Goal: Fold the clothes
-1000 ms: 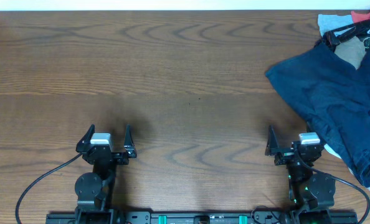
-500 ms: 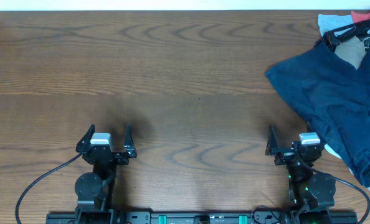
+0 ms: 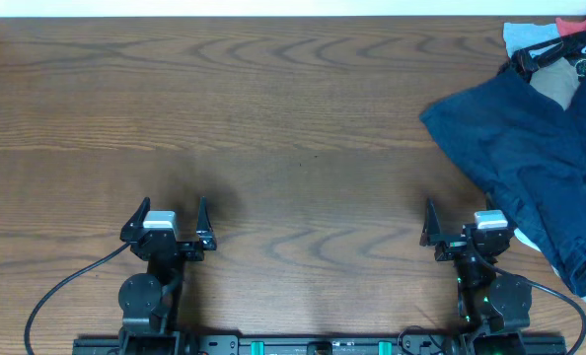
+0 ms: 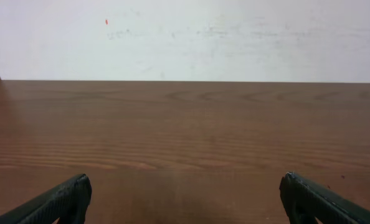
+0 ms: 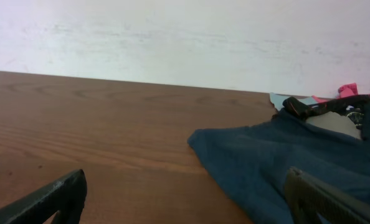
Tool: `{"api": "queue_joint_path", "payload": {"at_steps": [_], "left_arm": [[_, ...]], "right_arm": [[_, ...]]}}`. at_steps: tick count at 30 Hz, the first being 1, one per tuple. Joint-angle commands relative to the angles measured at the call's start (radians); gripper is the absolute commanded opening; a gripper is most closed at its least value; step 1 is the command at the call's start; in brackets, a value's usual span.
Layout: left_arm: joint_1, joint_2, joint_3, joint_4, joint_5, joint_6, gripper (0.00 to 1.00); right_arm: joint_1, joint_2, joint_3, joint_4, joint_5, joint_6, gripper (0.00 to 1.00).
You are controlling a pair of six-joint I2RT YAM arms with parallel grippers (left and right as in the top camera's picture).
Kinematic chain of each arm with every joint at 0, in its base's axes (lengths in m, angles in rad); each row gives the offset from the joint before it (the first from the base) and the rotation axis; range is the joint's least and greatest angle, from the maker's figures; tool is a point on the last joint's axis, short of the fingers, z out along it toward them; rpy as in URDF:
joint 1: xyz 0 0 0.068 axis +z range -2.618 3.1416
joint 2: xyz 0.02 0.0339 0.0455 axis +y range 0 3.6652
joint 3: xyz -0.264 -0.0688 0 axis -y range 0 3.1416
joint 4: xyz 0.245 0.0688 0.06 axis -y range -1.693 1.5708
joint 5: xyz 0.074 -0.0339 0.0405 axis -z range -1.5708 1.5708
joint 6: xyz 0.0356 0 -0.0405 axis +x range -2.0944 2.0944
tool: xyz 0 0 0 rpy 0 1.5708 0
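1. Overhead shows nothing has moved over the last second, so folding hasn't begun.
2. Both the left gripper (image 3: 171, 213) and right gripper (image 3: 469, 219) sit spread wide and empty.
3. At 3 o'clock the navy shorts (image 3: 530, 168) lie crumpled, untouched.

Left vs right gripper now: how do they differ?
The left gripper faces only bare table; the right gripper has the navy shorts ahead on its right. The left sits far from the shorts; the right sits close beside them. Both are open and empty, at the table's near edge.
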Motion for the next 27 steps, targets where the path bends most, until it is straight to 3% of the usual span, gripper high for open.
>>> {"api": "queue_joint_path", "payload": {"at_steps": [1,7,13,19,27], "left_arm": [[0.003,0.0,0.024,-0.054,0.01,0.012,0.98],[0.003,0.087,0.119,-0.143,0.01,-0.053,0.98],[0.003,0.274,0.296,-0.269,0.038,-0.055,0.98],[0.003,0.515,0.515,-0.441,0.044,-0.055,0.98],[0.003,0.791,0.768,-0.713,0.082,-0.055,0.98]], "right_arm": [[-0.005,-0.003,0.013,-0.003,-0.006,0.022,0.99],[-0.005,0.04,0.087,-0.037,-0.005,0.022,0.99],[-0.005,0.212,0.235,-0.132,-0.005,0.021,0.99],[-0.005,0.497,0.473,-0.274,-0.006,0.021,0.99],[-0.008,0.94,0.869,-0.644,-0.006,0.001,0.99]]}}
